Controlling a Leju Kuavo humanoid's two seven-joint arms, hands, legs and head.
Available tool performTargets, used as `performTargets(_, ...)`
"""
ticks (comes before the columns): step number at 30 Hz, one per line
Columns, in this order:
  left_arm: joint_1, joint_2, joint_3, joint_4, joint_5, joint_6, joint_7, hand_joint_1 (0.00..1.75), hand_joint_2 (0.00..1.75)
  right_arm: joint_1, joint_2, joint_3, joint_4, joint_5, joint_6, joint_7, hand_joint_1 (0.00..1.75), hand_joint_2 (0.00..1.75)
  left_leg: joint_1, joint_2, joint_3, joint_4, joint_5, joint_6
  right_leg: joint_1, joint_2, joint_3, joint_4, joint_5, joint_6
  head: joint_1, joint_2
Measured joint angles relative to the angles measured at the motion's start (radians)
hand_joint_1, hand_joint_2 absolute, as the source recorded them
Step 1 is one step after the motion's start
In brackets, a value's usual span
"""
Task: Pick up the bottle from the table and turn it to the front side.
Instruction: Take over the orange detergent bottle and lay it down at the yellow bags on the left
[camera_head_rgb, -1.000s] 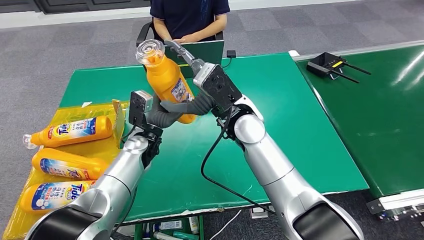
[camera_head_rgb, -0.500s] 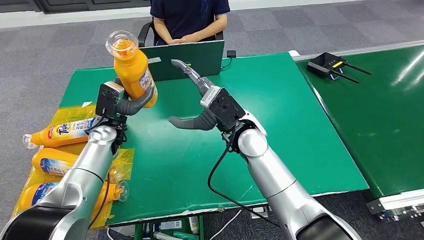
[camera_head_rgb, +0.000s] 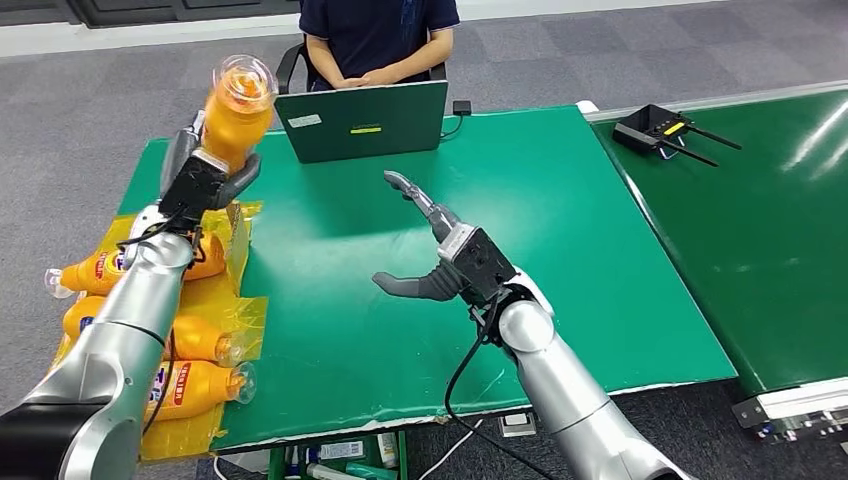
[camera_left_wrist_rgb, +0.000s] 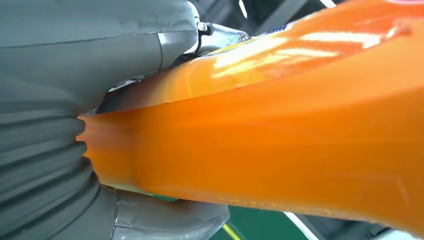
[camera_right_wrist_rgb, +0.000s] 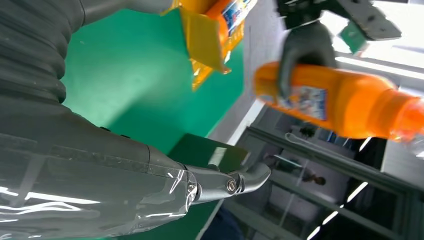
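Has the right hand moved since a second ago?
Yes. The right hand has pulled back from the laptop toward the table's near edge, now empty.

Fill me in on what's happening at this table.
The robot's left hand holds an orange bottle up above the table's left end, cap pointing up. Its right hand hovers open and empty over the green top. More orange bottles lie on yellow plastic beside it, and a person sits behind a laptop.
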Motion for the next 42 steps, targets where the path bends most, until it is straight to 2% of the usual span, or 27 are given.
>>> performTargets(7,-0.033,0.051,0.0,0.015,-0.135,0.083,0.055,1.75,1.75,0.028,-0.011,-0.025,0.0,0.001,0.006,0.002,0.0,1.75,0.0,0.0,0.0,0.0,0.0,0.0,0.0,0.0,0.0,0.0,0.0,0.0,0.0,0.0)
performTargets(11,-0.035,0.088,-0.001,0.023,-0.229,0.135,0.096,1.75,1.75,0.077,-0.023,-0.05,-0.008,0.0,0.012,-0.005,0.0,1.75,0.0,0.001,0.0,0.0,0.0,0.0,0.0,0.001,0.0,0.0,0.0,0.0,0.0,0.0)
performTargets(16,-0.029,0.13,-0.002,0.027,-0.313,0.157,0.145,1.75,1.75,0.127,-0.035,-0.072,-0.017,-0.001,0.024,-0.015,0.0,1.75,0.0,0.001,0.0,0.0,0.0,0.0,0.0,0.001,0.0,0.0,0.0,0.0,0.0,0.0)
performTargets(21,-0.029,0.165,-0.009,0.033,-0.388,0.147,0.189,1.75,1.75,0.145,-0.038,-0.087,-0.023,0.0,0.025,-0.016,0.0,1.75,0.0,0.001,0.0,0.0,0.0,0.0,0.0,0.001,-0.001,0.0,0.0,0.0,0.0,0.0)
performTargets(26,-0.032,0.2,-0.02,0.047,-0.478,0.084,0.222,1.75,1.75,0.154,-0.039,-0.106,-0.036,0.009,0.035,0.008,0.0,1.75,0.0,0.002,0.0,0.0,0.0,-0.001,0.0,0.002,-0.001,0.0,0.0,-0.001,0.0,0.0)
performTargets(34,-0.028,0.267,-0.036,0.065,-0.553,0.023,0.223,1.75,1.75,0.192,-0.038,-0.146,-0.073,0.026,0.057,0.017,0.0,1.75,0.0,0.002,-0.001,0.0,0.0,-0.001,0.0,0.002,-0.002,0.0,0.0,-0.001,0.0,0.0)
performTargets(42,-0.022,0.302,-0.058,0.079,-0.594,0.009,0.23,1.75,1.75,0.204,-0.036,-0.171,-0.078,0.031,0.063,0.015,0.0,1.75,0.0,0.002,-0.001,0.0,0.0,-0.001,0.0,0.001,-0.001,0.0,0.0,-0.001,0.0,0.0)
